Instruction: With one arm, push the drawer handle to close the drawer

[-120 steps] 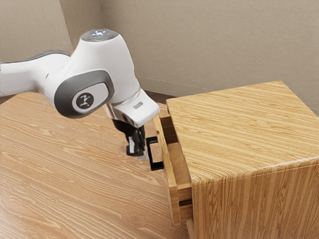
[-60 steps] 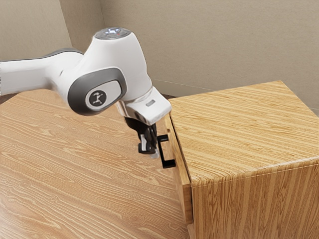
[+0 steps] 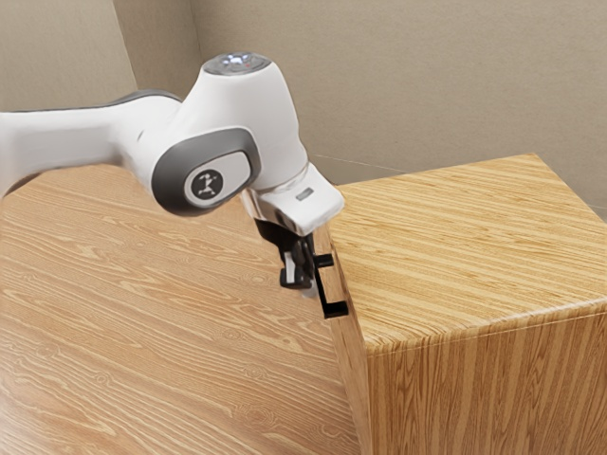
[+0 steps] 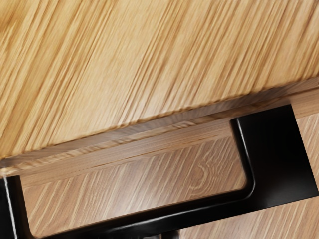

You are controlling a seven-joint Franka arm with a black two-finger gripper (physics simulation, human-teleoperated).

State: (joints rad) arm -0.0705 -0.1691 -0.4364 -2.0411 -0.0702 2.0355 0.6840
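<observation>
From here the black handle (image 3: 335,310) sits right beside the pincer (image 3: 301,284), on its exterior-view's-right side, fixed to the drawer (image 3: 351,343) whose front lies up against the cabinet (image 3: 474,242), though I can't tell whether that pincer is clenched or released.

A brown wood-grained worktop (image 3: 161,351) spreads across the exterior view's left, with plain beige walls (image 3: 408,85) standing behind it.

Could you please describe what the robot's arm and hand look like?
The arm is white with rounded segments, a dark grey band around a round dark emblem, and a grey disc on top. The hand is mostly white, with black fingers.
</observation>
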